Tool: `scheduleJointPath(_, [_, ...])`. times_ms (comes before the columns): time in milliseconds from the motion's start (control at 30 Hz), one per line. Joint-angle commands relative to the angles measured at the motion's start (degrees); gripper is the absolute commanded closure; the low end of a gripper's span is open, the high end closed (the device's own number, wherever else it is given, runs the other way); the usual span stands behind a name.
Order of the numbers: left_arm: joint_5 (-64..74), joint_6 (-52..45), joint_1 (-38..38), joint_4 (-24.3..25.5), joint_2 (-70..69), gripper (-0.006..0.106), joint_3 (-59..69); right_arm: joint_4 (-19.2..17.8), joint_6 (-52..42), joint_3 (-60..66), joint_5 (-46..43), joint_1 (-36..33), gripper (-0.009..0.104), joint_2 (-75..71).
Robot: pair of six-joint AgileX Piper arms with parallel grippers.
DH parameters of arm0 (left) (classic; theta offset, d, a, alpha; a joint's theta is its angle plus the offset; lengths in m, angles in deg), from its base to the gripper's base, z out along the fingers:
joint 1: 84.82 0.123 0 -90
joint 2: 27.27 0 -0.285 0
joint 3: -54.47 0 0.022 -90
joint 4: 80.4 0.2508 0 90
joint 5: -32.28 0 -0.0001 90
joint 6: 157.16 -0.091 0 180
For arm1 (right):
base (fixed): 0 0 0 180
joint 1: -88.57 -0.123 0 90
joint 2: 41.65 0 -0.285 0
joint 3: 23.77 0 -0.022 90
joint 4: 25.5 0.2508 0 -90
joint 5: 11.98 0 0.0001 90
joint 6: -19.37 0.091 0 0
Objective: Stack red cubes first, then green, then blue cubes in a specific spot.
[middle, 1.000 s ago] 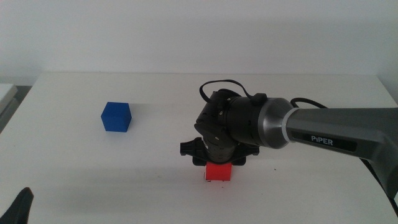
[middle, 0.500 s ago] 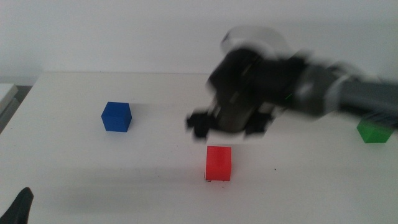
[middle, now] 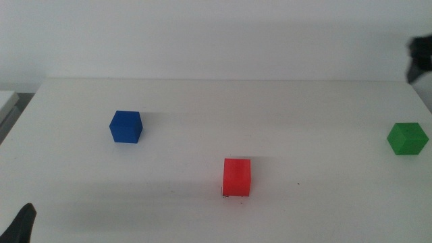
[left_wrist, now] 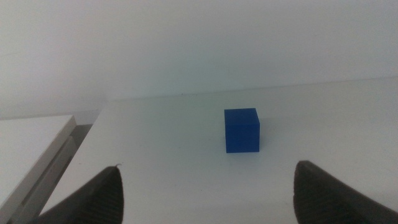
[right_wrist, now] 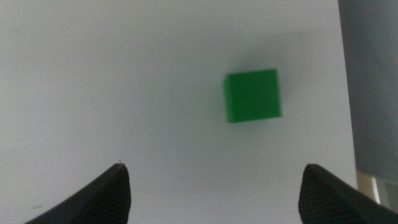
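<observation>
Red cube set down, right arm now over the green one.

The red cube (middle: 237,177) stands alone near the bench's middle; the right gripper (right_wrist: 211,196), jaws apart, has swung above the green cube (right_wrist: 252,95) by the right edge. Blue cube (middle: 126,126) and left gripper (left_wrist: 208,196), jaws apart, wait left.

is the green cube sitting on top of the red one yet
No, the green cube rests on the table near its right edge, far apart from the red cube.

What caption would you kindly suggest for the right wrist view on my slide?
Right tool, jaws open, hovers above the green cube resting near the white table's edge.
</observation>
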Motion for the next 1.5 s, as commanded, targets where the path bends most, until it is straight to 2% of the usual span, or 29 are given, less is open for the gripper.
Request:
scheduleJointPath(0, [-0.79, 0.16, 0.06, -0.28, -0.21, 0.007, 0.03, 6.47, -7.75, 0.39, -0.74, 6.42, 0.004, 3.04])
scheduleJointPath(33, [-0.79, 0.16, 0.06, -0.28, -0.21, 0.007, 0.03, 6.82, -9.43, 0.39, -1.67, 7.95, 0.004, 4.65])
scheduleJointPath(133, [-0.79, 0.16, 0.06, -0.28, -0.21, 0.007, 0.03, 4.79, -11.34, 0.39, -4.75, 10.05, 0.004, 9.32])
scheduleJointPath(267, [-0.79, 0.16, 0.06, -0.28, -0.21, 0.007, 0.03, 2.63, -12.14, 0.29, -8.67, 10.06, 0.004, 14.50])
scheduleJointPath(433, [-0.79, 0.16, 0.06, -0.28, -0.21, 0.007, 0.03, 2.29, -12.53, 0.29, -13.86, 10.06, 0.004, 19.75])
scheduleJointPath(667, [-0.79, 0.16, 0.06, -0.28, -0.21, 0.007, 0.03, 2.29, -13.01, 0.29, -16.64, 10.06, 0.004, 24.68])
scheduleJointPath(1467, [-0.79, 0.16, 0.06, -0.28, -0.21, 0.007, 0.03, 3.39, -12.76, 0.17, -15.17, 10.06, 0.004, 24.74])
